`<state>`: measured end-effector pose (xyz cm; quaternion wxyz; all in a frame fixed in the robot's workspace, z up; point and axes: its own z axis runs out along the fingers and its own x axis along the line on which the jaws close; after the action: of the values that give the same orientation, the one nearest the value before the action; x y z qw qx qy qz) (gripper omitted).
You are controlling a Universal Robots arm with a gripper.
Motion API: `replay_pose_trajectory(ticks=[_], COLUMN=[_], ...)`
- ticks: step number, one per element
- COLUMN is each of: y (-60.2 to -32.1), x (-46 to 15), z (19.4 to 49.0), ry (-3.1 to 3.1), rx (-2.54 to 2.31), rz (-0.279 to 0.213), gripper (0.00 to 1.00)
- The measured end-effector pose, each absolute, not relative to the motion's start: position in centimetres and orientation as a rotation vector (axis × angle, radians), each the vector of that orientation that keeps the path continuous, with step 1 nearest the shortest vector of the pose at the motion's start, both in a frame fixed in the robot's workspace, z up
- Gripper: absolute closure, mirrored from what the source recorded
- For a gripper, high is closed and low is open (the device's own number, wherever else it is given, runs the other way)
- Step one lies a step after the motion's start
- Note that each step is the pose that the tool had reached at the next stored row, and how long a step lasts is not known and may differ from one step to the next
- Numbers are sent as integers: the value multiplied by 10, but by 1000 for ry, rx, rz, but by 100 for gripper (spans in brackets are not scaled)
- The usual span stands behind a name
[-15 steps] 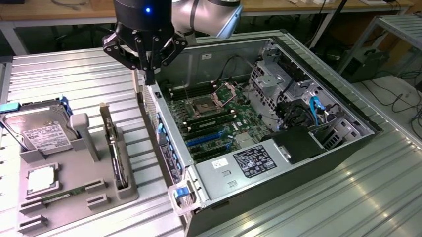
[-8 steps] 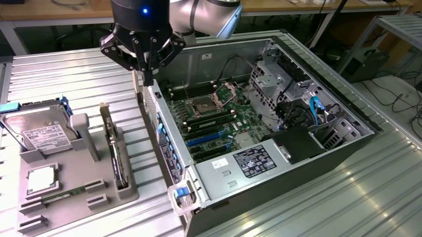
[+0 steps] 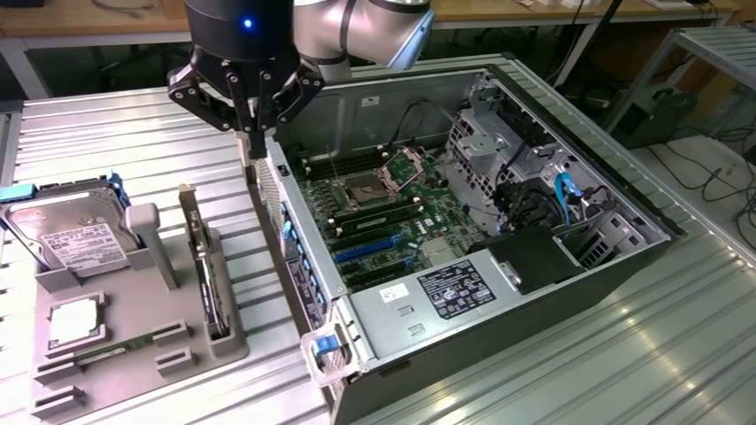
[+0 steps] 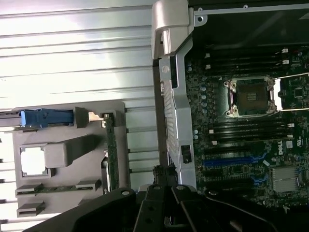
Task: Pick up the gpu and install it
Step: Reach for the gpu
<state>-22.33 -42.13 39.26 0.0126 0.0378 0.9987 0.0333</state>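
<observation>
The robot arm's black tool [image 3: 251,152] is seen clenched, with nothing gripped between its fingers, hanging over the silvery perforated rear wall [image 3: 283,230] of an open dark computer tower case [image 3: 497,345] that is laid on its side on the ribbed metal worktop [image 3: 142,142]. Inside the case a green motherboard [image 3: 378,212] with an empty processor socket is exposed. The gpu, a thin dark circuit card with a silvery end bracket [image 3: 207,270], is stood on edge in a slot of a grey moulded tray [image 3: 142,310] at the exterior view's left of the case, apart from the tool and not touched by it. On the same tray a silver boxy hard drive with a white label [image 3: 71,235] is propped upright, and a square processor chip [image 3: 73,320] and a narrow green memory stick [image 3: 119,345] are laid flat. In the wrist view the tool [image 4: 164,173] is seen beside the rear wall, with the gpu [image 4: 112,150] in its slot.
</observation>
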Motion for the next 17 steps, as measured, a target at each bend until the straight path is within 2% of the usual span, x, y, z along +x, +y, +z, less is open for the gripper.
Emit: replay_pose_trajectory(ticks=[17], y=[-426], x=[-238], z=[393], ry=[3112], rx=[118], rz=[104], gripper=[89])
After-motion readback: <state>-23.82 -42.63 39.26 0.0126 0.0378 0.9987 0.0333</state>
